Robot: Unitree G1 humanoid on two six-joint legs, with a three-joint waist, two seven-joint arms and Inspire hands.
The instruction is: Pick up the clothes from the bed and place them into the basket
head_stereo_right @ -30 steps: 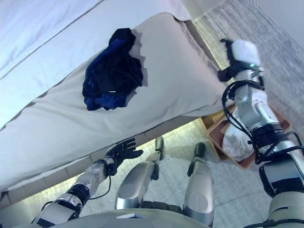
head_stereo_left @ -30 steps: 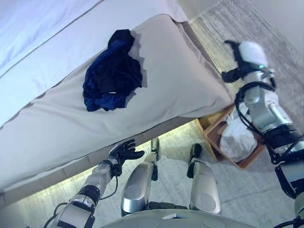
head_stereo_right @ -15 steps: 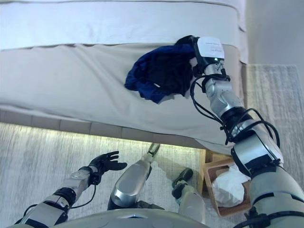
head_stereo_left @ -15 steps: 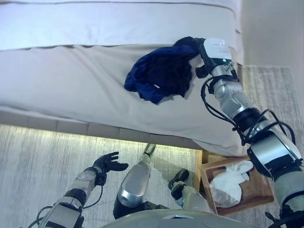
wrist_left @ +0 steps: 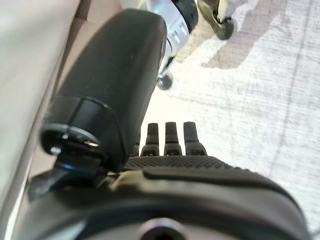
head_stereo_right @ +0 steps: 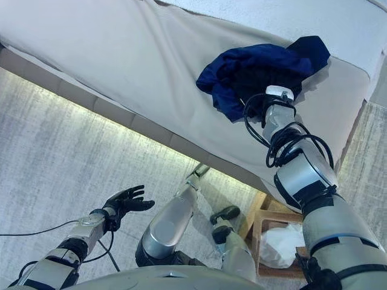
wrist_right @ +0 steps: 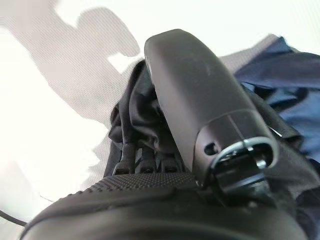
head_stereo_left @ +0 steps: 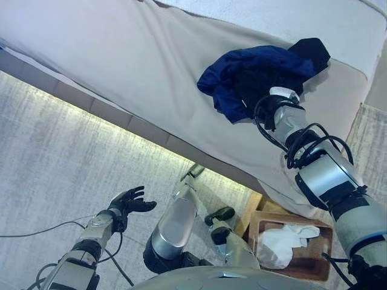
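— What do we see of the right hand (wrist_right: pixel 200 100)?

— In its wrist view it is pushed into the dark blue clothes (head_stereo_left: pixel 260 75), its fingers (wrist_right: pixel 131 159) running into the black folds. We cannot tell whether they have closed on the cloth; in the head views the hand is on top of the bundle.

— And where do the clothes lie?

— On the beige cover of the bed (head_stereo_left: pixel 139 66), near its edge, in a crumpled heap of navy and black.

— The left hand (head_stereo_left: pixel 127 202)?

— Low over the grey carpet (head_stereo_left: pixel 54 157), fingers spread and holding nothing, well apart from the bed.

— The basket (head_stereo_left: pixel 314 263)?

— A wooden one on the floor beside the bed, with a white garment (head_stereo_left: pixel 278 244) already inside.
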